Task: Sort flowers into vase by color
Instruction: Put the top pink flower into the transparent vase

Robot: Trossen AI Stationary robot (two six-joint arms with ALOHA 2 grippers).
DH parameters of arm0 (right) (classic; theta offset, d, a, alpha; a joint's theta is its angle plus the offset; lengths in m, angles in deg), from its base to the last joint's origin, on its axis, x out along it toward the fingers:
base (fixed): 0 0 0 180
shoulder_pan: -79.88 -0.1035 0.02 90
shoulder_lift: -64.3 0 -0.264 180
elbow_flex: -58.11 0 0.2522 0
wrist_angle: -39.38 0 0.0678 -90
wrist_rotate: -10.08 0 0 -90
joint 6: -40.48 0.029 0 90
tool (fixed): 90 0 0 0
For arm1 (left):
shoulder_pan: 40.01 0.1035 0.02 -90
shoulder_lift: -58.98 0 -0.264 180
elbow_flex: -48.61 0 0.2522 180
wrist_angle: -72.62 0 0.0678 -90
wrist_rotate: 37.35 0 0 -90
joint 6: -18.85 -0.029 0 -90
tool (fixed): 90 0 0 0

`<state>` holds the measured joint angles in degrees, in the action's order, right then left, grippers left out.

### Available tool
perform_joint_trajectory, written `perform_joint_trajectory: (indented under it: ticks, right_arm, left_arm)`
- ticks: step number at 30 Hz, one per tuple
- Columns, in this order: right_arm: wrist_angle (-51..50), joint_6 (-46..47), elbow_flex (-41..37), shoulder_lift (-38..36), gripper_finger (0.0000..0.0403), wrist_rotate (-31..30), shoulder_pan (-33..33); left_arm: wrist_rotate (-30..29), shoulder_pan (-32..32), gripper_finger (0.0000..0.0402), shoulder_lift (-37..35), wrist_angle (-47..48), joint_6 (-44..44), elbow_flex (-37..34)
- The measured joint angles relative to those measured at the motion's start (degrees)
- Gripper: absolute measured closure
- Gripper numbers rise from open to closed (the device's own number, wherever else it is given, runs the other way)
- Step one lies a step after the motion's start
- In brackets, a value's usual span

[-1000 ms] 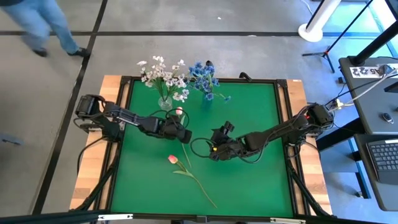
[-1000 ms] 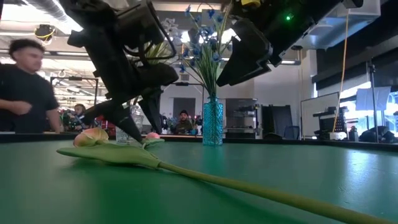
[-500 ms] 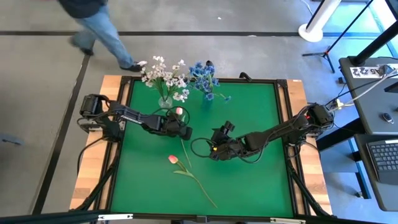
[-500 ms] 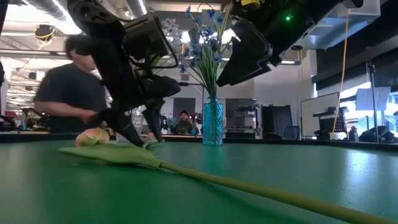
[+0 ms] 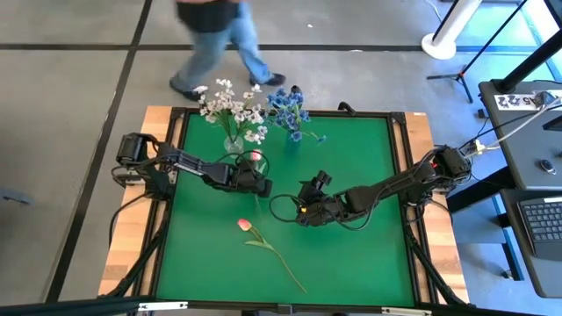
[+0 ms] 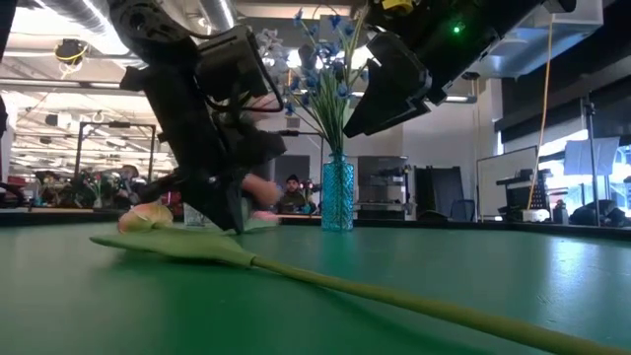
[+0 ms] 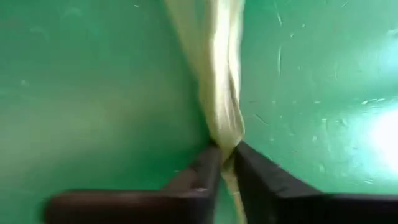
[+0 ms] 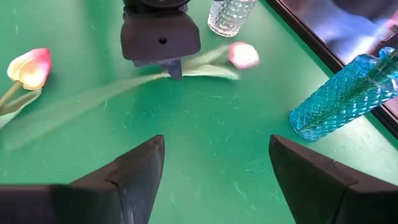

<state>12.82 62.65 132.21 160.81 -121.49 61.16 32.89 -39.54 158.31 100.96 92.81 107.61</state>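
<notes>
Pinching the stem of a pink tulip [image 8: 242,55] lying on the green mat [image 5: 351,254] by the clear vase [image 8: 229,15], left gripper [image 7: 225,160] is closing tight; right gripper [image 8: 214,168] is hovering nearby, fingers spread.

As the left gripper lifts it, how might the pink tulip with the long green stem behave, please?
Pinched mid-stem by the left gripper, the pink tulip will probably droop at both ends; its stem looks thin. Likely light. It may swing, head-heavy.
</notes>
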Motion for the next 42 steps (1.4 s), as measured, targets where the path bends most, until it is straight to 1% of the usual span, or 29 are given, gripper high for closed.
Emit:
perform_joint_trajectory:
  ticks: [1, 2, 5, 8, 11, 14, 17, 21, 23, 25, 28, 30, 31, 34, 36, 38, 40, 42]
  right_arm:
    - [0.0, 0.0, 0.0, 0.0, 0.0116, 0.0, 0.0]
    - [0.0, 0.0, 0.0, 0.0, 0.0116, 0.0, 0.0]
    - [0.1, 0.0, 0.0, 0.0, 0.0116, 0.0, 0.0]
    - [0.1, 0.0, 0.0, 0.0, 0.0116, 0.0, 0.0]
    - [-0.6, 0.0, 0.0, 0.0, 0.0116, -0.3, 0.0]
    - [-2.7, 0.3, 0.0, -0.7, 0.0116, -1.8, 0.0]
    - [-4.9, 1.1, 0.0, -2.1, 0.0116, -3.5, 0.0]
    - [-6.0, 1.6, 0.0, -3.9, 0.0116, -4.6, 0.0]
    - [-6.2, 1.6, 0.0, -4.6, 0.0116, -4.7, 0.0]
    - [-6.2, 1.6, 0.0, -4.6, 0.0116, -4.8, 0.0]
    - [-6.3, 1.6, 0.0, -4.6, 0.0116, -4.6, 0.0]
    - [-6.3, 1.6, 0.0, -4.6, 0.0116, -4.2, 0.0]
    - [-6.3, 1.6, 0.0, -4.6, 0.0116, -4.2, 0.0]
    - [-6.1, 1.6, 0.0, -4.6, 0.0116, -4.3, 0.0]
    - [-5.6, 1.6, 0.0, -4.6, 0.0116, -4.3, 0.0]
    - [-5.0, 1.5, 0.0, -4.6, 0.0116, -4.3, 0.0]
    - [-4.8, 1.3, 0.0, -4.6, 0.0116, -4.4, 0.0]
    - [-4.6, 0.2, 0.0, -4.6, 0.0116, -4.4, 0.0]
  left_arm:
    - [-0.2, -0.1, 0.0375, 0.0, 0.0, -0.8, 0.0]
    - [-0.4, -0.2, 0.0386, 0.0, -0.2, -1.2, 0.0]
    - [-1.1, -1.0, 0.0390, -0.7, -0.4, -2.5, -0.2]
    - [-2.5, -2.6, 0.0397, -3.8, 0.6, -3.9, -0.5]
    - [-3.6, -4.6, 0.0398, -10.3, 1.4, -5.0, -0.4]
    - [-5.2, -7.0, 0.0399, -17.0, 3.8, -5.2, -0.3]
    - [-6.4, -11.0, 0.0400, -23.6, 5.6, -5.3, -0.3]
    - [-11.8, -16.8, 0.0401, -31.6, 7.7, -5.6, -0.3]
    - [-14.2, -20.4, 0.0401, -35.2, 7.4, -8.6, -0.3]
    - [-17.1, -24.4, 0.0401, -38.3, 5.3, -13.4, -0.3]
    - [-23.7, -30.9, 0.0401, -41.6, 1.3, -21.5, -0.3]
    - [-29.9, -35.1, 0.0401, -43.0, -2.8, -30.2, -0.3]
    - [-33.9, -37.2, 0.0401, -43.3, -5.2, -35.1, -0.2]
    - [-48.8, -41.4, 0.0401, -43.3, -12.2, -48.4, -0.2]
    - [-57.8, -41.7, 0.0401, -42.9, -15.7, -55.4, -0.1]
    - [-64.3, -40.6, 0.0401, -42.6, -15.7, -59.3, -0.1]
    - [-68.4, -38.3, 0.0401, -42.6, -14.7, -60.8, -0.1]
    - [-70.1, -34.5, 0.0401, -42.7, -13.8, -62.1, -0.1]
